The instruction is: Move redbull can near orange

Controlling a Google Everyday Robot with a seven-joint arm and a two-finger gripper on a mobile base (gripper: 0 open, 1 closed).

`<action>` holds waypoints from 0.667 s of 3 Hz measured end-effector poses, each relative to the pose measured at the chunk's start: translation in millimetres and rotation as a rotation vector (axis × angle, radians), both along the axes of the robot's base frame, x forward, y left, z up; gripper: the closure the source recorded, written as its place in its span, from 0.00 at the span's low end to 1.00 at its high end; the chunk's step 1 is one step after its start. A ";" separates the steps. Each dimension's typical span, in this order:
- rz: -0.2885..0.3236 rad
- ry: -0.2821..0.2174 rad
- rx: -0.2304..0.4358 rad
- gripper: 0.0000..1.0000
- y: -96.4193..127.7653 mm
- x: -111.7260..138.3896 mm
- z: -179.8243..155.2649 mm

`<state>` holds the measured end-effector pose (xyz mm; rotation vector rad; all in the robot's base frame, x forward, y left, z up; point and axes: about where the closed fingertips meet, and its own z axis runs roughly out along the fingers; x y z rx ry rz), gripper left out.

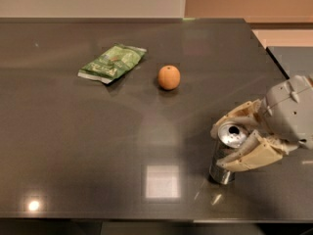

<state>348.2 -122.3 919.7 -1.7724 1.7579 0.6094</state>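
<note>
The redbull can (233,135) stands upright on the dark table near its front right edge, its shiny top and pull-tab hole showing. My gripper (221,147) reaches in from the right and its two cream fingers close on the can, one against the far side of the rim and one across the near side of the body. The can's base rests on the table. The orange (168,77) sits further back and to the left of the can, well apart from it.
A green crinkled snack bag (111,62) lies left of the orange. The dark glossy table (73,146) has its right edge just beyond the gripper and its front edge just below the can. A bright light reflection sits left of the can.
</note>
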 end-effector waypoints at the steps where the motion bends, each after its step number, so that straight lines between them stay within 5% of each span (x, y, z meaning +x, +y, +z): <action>1: -0.081 -0.023 -0.015 1.00 -9.5 34.7 18.4; 2: -0.172 -0.028 0.002 1.00 -17.8 80.9 28.2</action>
